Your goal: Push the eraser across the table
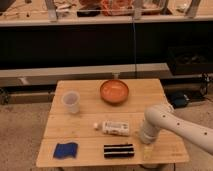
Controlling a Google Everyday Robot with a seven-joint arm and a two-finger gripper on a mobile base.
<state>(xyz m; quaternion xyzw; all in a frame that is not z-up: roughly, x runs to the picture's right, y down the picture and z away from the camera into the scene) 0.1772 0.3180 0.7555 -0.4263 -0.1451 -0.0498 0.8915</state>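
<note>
eraser (119,150) flat near table (90,90) front edge | gripper (148,151) low just beside, at eraser's 3 o'clock, opening: cannot tell | white bottle (116,128) at 12, blue pad (65,149) at 9 | best: meet short end squarely, stay low, push slowly toward 9 o'clock

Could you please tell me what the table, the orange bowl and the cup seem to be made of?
The table: light wood, matte, plank seams visible. The bowl: orange, smooth, probably plastic or glazed ceramic. The cup: translucent, likely plastic. The gripper hangs just right of the eraser.
</note>
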